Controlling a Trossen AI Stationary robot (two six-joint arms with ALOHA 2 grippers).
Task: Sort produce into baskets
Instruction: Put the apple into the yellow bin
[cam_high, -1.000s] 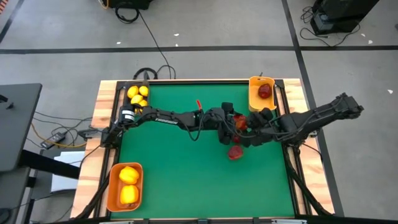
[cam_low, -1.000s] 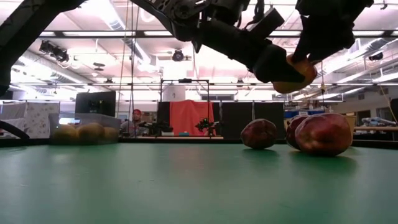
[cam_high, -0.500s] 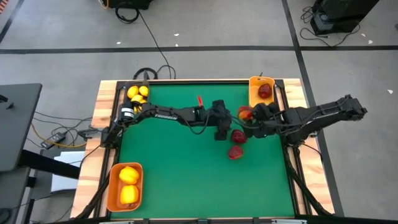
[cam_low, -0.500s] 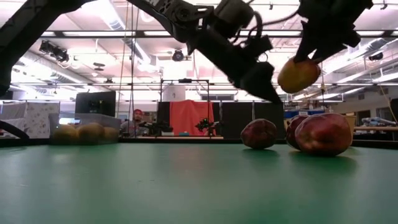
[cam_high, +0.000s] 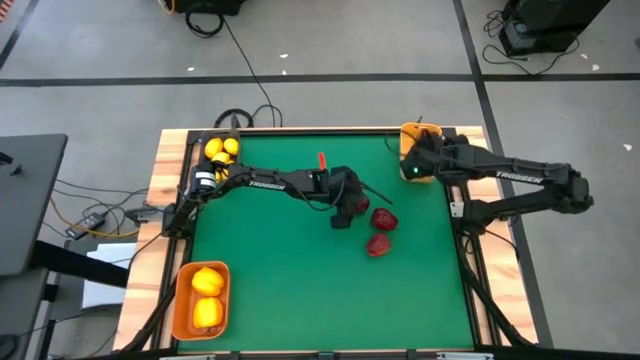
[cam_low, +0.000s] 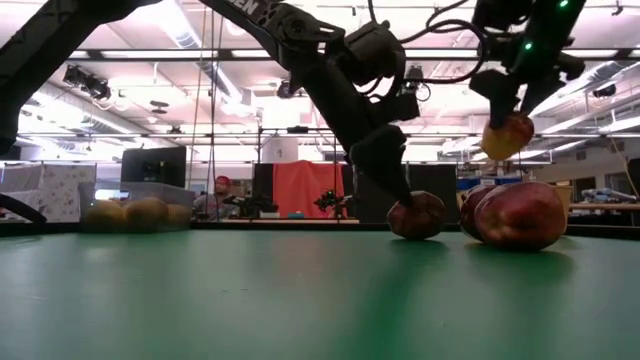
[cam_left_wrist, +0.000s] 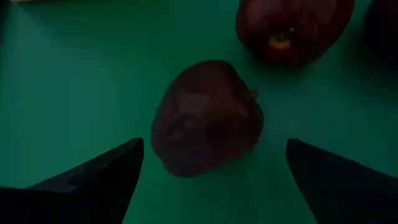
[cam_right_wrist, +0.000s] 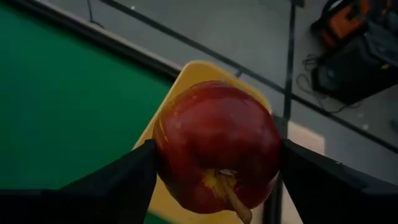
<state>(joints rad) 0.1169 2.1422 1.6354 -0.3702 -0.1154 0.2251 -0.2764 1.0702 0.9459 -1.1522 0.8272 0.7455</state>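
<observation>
- The right wrist view shows what the high view hides: the right gripper (cam_right_wrist: 214, 180) clamps a glossy red-and-yellow apple (cam_right_wrist: 217, 146) above the yellow-orange plastic bin (cam_high: 408, 160), upper right.
- The left gripper (cam_left_wrist: 211, 171), fingers spread wide and empty, straddles a dark red apple (cam_left_wrist: 205, 118) at frame centre.
- The low view shows the green felt table (cam_low: 300, 300), plus a workshop behind.

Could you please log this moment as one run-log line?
left gripper: open over dark red apple | right gripper: holding red apple above yellow-orange plastic bin
</observation>
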